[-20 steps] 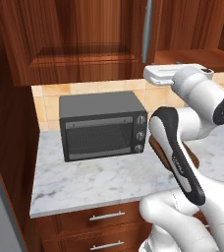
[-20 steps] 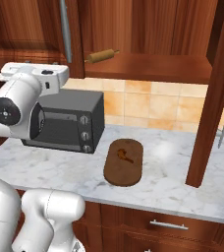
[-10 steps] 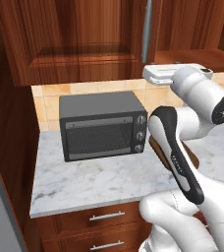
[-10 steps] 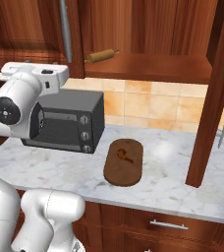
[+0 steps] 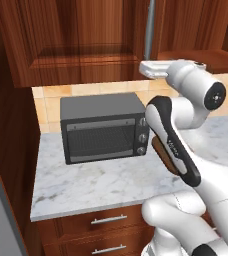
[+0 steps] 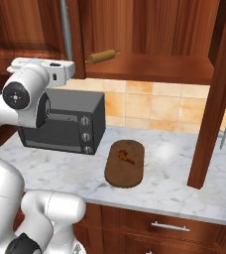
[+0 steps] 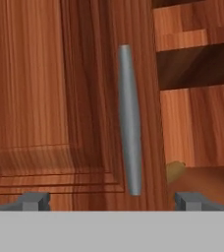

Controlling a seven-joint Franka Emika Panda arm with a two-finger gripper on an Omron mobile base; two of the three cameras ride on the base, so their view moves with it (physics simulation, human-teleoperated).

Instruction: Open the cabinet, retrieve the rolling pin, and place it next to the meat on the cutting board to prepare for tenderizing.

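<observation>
Rolling pin [image 6: 103, 55] flat, slanting across shelf

Even, fairly bright rendered light falls from above in both base views, leaving the marble table [image 6: 174, 163] pale with a soft sheen and casting only faint shadows under the toaster oven [image 5: 103, 127] and the cutting board [image 6: 126, 163]. The hand view is softer and slightly blurred, the cabinet [image 7: 60, 98] grain smeared and its handle [image 7: 129, 118] dull grey without glare. The cabinet's open interior looks darker than the lit door fronts.

Rolling pin [image 6: 103, 55] on open cabinet [image 6: 149, 69] shelf; meat [image 6: 125, 158] on cutting board [image 6: 126, 164] by toaster oven [image 6: 65, 126]
</observation>
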